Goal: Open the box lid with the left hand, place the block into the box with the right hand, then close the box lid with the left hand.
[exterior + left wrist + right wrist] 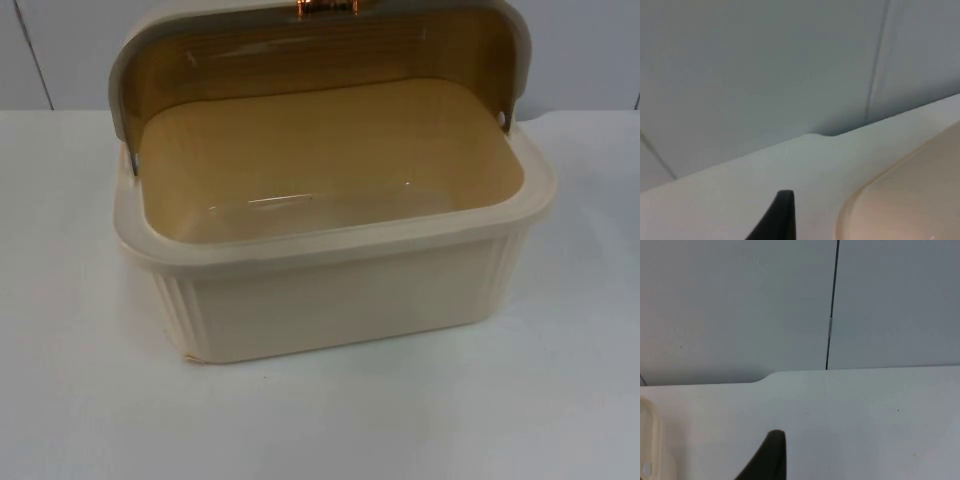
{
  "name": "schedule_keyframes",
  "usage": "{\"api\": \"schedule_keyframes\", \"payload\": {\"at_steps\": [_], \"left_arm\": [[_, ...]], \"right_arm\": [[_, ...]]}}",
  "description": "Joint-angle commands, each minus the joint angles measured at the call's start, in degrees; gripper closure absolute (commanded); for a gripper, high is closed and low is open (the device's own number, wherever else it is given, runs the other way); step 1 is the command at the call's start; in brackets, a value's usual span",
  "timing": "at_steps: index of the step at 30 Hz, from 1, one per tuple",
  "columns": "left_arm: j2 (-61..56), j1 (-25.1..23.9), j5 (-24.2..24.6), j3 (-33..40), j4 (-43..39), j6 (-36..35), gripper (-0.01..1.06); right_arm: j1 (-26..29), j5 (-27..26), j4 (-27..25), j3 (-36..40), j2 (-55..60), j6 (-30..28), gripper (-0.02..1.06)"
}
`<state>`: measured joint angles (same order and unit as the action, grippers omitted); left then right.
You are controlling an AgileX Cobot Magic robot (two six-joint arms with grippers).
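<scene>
Box (340, 290) at bench (80, 400) middle, lid (300, 50) swung up and back, interior bare, ready for block. Left gripper (777, 220) beside box; right gripper (770, 460) waits over bench; finger spread cannot tell.

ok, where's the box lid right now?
In the top view the lid stands swung open behind the cream box, against the grey wall.

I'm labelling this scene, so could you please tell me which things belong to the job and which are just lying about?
Job:
- cream ribbed plastic box, inside bare
- its rounded cream lid, swung up and open

Just there:
- white table top
- grey partition wall
</scene>
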<state>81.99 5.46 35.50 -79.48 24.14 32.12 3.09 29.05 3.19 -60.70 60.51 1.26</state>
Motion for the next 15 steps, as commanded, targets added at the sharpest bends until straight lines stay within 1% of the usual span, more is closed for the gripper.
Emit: {"api": "schedule_keyframes", "payload": {"at_steps": [1, 4, 5, 7, 10, 11, 13, 15], "left_arm": [[1.03, 2.02, 0.34, -2.11, 0.93, 3.1, 0.03], [4.58, 5.6, 0.34, -8.19, 0.93, 5.98, 0.03], [4.58, 5.6, 0.34, -8.19, 0.93, 5.98, 0.03], [7.42, 7.56, 0.54, -11.9, -0.38, 8.32, 0.03], [12.5, 10.0, 3.47, -17.62, -3.43, 12.22, 0.03], [12.5, 10.0, 3.47, -17.62, -3.43, 12.22, 0.03], [15.64, 11.72, 5.82, -20.56, -6.14, 16.27, 0.03], [17.66, 13.45, 6.05, -21.83, -8.76, 20.47, 0.03]], "right_arm": [[0.23, -0.24, 0.06, -0.18, -0.13, -0.69, 0.0], [0.23, -0.24, 0.06, -0.18, -0.13, -0.69, 0.0], [0.23, -0.24, 0.06, -0.18, -0.13, -0.69, 0.0], [0.23, -0.35, 0.06, -0.18, -0.13, -0.69, 0.0], [0.23, -0.58, 0.06, -0.18, -0.13, -0.69, 0.0], [0.23, -0.58, 0.06, -0.18, -0.13, -0.69, 0.0], [0.23, -0.58, 0.06, -0.18, -0.13, -0.69, 0.0], [0.23, -0.58, 0.06, -0.18, -0.13, -0.69, 0.0]]}}
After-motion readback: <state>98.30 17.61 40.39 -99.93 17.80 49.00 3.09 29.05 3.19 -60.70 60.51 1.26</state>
